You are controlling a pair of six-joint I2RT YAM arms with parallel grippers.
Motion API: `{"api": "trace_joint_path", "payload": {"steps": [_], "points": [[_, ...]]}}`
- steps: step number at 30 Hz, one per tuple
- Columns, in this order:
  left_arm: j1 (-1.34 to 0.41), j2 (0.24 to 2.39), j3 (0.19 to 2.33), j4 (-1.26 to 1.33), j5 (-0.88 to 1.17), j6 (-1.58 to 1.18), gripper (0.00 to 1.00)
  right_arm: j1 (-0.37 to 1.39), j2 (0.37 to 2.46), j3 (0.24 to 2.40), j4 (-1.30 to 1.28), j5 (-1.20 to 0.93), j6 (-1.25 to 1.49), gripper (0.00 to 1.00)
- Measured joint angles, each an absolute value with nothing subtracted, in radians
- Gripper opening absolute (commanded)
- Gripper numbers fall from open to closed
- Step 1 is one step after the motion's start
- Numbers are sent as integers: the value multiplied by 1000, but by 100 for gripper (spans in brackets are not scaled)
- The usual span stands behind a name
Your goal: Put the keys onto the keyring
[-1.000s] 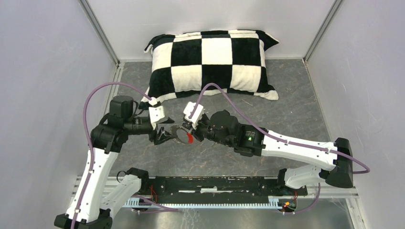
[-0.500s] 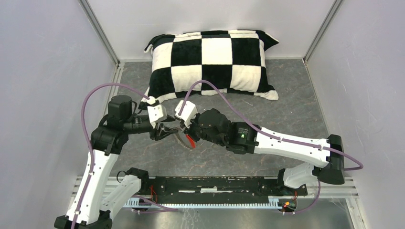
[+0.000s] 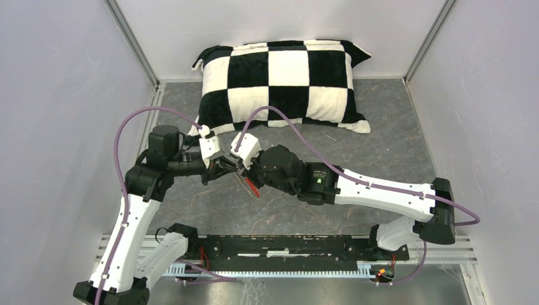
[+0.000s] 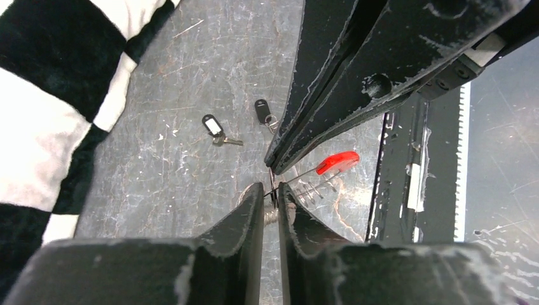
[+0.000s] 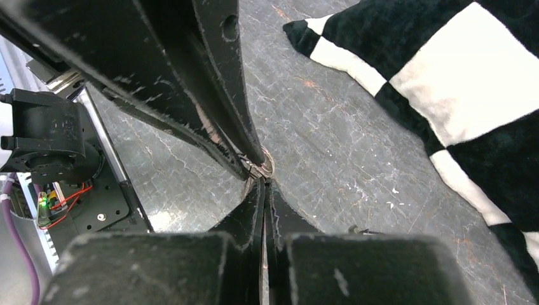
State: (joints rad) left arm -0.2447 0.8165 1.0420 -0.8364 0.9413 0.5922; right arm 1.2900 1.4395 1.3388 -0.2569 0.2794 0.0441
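The keyring [image 3: 248, 184], a silvery coil with a red sleeve [image 4: 337, 162], hangs above the floor between both grippers. My right gripper [image 3: 244, 172] is shut on it; in the right wrist view a thin metal edge of the keyring [image 5: 266, 168] shows at its closed tips [image 5: 262, 181]. My left gripper [image 4: 272, 189] faces it tip to tip, jaws drawn in to a narrow slit with the coil pinched between them. The two keys, black-headed, lie on the floor below, one [image 4: 214, 127] to the left of the other [image 4: 262, 111]. The arms hide them in the top view.
A black-and-white checked pillow [image 3: 286, 76] lies at the back of the grey floor. A black rail [image 3: 286, 244] runs along the near edge between the arm bases. White walls close in both sides.
The right arm carried the keyring left toward the left gripper, and the ring turned edge-on. The left jaws narrowed from wide open to a slit round the coil.
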Motion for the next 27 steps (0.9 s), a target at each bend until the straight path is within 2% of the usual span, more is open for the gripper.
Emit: {"api": "trace_joint_path", "payload": {"steps": [3, 10, 19, 27], "points": [[-245, 822, 1042, -835, 940, 593, 2, 1290, 1439, 1339, -257, 281, 47, 0], [-245, 820, 1039, -836, 947, 594, 2, 1293, 1415, 1304, -230, 258, 48, 1], [-248, 810, 1039, -833, 1021, 585, 2, 1302, 1216, 1130, -87, 172, 46, 34], [-248, 762, 1039, -670, 1162, 381, 2, 1298, 1066, 1047, 28, 155, 17, 36]]}}
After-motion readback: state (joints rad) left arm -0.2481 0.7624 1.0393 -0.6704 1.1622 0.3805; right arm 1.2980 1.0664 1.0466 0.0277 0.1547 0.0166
